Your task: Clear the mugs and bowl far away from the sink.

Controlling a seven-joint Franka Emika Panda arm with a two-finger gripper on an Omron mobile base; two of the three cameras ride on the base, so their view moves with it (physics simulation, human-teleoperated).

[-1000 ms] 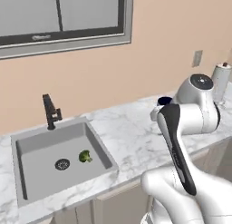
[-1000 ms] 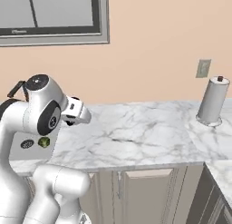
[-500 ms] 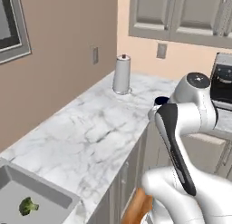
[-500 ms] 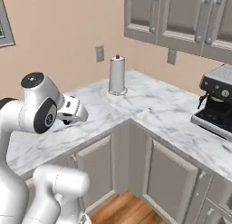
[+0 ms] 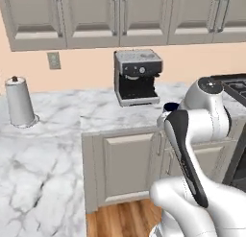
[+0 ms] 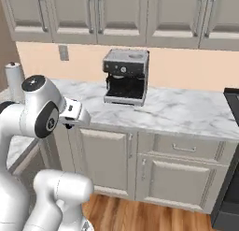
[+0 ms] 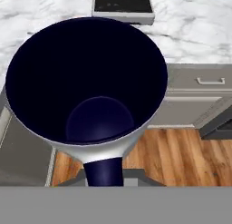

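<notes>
Carrying a mug (image 7: 88,80) is the step you are in: the hand view looks straight down into its dark navy inside, pale grey rim all round, with the handle running down to the bottom edge of the view, where the gripper (image 7: 103,175) is clamped narrow on it. In the left base view the mug's dark rim (image 5: 171,107) peeps out just behind the arm's upper joint; it hangs in the air, off any surface.

Below the mug lie cabinet fronts and wood floor, so you are not over a landing spot yet. The marble counter (image 6: 186,111) runs beyond, with the coffee machine (image 6: 125,76) standing on it against the wall and a paper towel holder (image 5: 19,102) further along to the left. A stove (image 5: 235,85) sits at the far right.

Next move, as I judge it: keep hold of the mug and carry it on, away from the coffee machine and past the stove. Watch for the machine's front tray and the counter edge; set down too near the lip and it may tip.
</notes>
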